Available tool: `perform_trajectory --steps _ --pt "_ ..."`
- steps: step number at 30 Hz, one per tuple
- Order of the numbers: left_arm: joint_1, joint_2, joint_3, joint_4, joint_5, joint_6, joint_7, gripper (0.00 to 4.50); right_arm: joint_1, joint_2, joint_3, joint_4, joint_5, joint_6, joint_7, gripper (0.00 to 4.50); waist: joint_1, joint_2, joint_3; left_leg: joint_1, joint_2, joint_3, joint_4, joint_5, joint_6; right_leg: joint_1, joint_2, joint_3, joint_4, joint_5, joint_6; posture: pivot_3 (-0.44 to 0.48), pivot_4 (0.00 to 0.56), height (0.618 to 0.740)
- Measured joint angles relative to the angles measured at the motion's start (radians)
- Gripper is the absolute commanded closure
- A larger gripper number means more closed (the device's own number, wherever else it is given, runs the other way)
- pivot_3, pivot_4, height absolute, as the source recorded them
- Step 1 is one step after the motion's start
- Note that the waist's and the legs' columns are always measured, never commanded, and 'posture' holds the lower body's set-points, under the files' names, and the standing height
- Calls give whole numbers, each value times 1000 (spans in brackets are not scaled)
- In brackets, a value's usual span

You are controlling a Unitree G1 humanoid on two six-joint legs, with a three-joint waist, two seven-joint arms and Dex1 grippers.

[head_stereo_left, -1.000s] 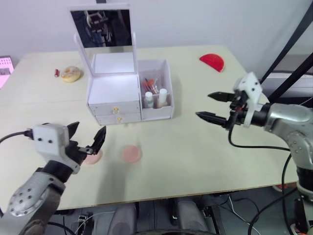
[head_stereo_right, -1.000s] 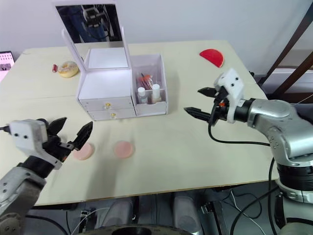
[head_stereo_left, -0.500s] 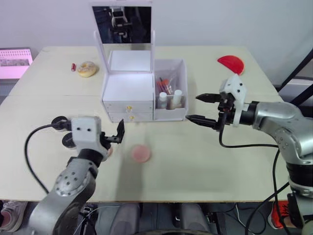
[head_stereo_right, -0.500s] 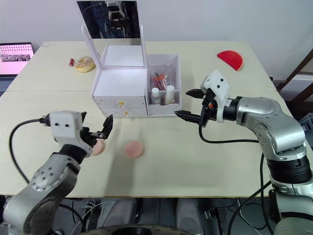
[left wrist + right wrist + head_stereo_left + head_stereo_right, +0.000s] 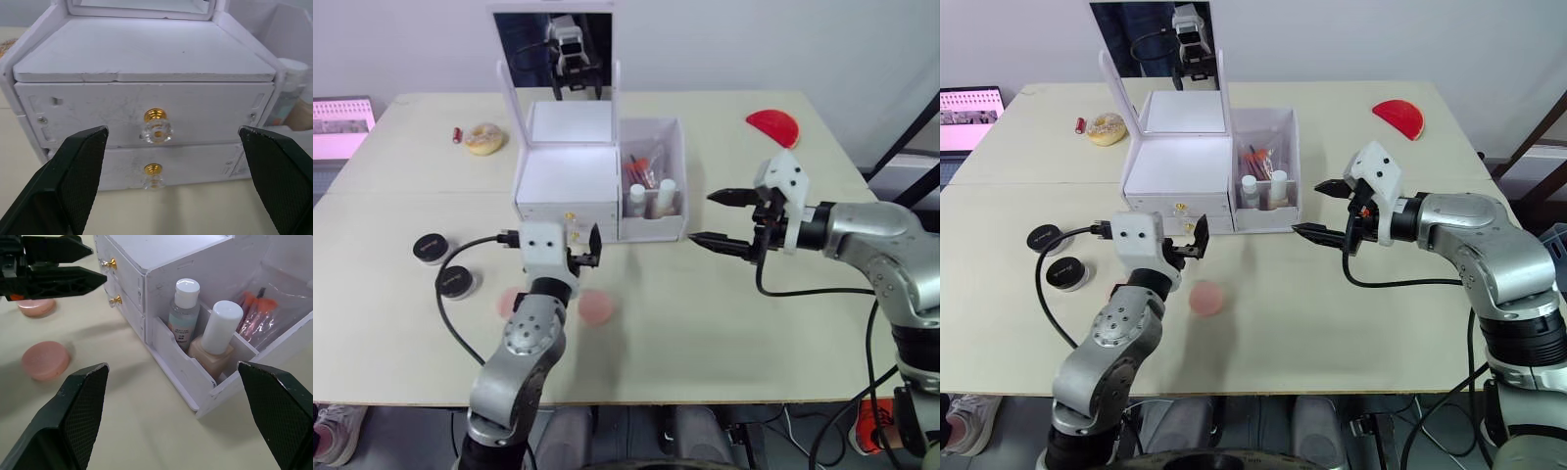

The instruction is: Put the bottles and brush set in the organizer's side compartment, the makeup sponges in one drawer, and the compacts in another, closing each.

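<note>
So far the bottles (image 5: 187,306) and brush set (image 5: 258,313) stand in the organizer (image 5: 570,186), mid-frame. Both drawers (image 5: 146,120) are shut, while two sponges (image 5: 1206,298) and two compacts (image 5: 431,247) lie at lower left. The left gripper (image 5: 173,169) gapes empty before the knobs, and the right gripper (image 5: 724,217) hangs open, empty, right of the organizer.

- Your robot's left gripper (image 5: 583,253) has two black fingers with a cross-hatched texture, set on a white box-shaped housing.
- Your right gripper (image 5: 722,216) has the same black pointed fingers and a white housing, with a small orange-red spot at its base.
- Both forearms are rounded silver-grey metal with dark screw holes.
- A black cable loops out from each wrist.
</note>
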Motion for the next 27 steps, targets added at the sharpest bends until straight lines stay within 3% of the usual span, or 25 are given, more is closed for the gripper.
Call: perform_trajectory --steps 10,13,20,27 --pt "-32 -29 46 47 60 -35 -29 0 6 -5 -1 0 -1 -1 6 54 0 0 0 0 0 0 0 0 0 0 0 0 0 0 0 0 150 739" --pt "-34 -38 56 47 67 -35 -44 840 6 -5 -1 0 -1 -4 3 0 0 0 0 0 0 0 0 0 0 0 0 0 0 0 1 0 150 739" --pt "-35 -51 58 47 67 -33 -71 4341 6 -3 -1 0 -1 -4 -6 0 0 0 0 0 0 0 0 0 0 0 0 0 0 -1 2 0 150 739" --pt "-35 -67 74 47 67 -26 -93 4456 6 -3 -1 -8 1 -3 -15 0 0 0 0 0 0 0 0 0 0 0 0 0 0 -1 3 0 150 739"
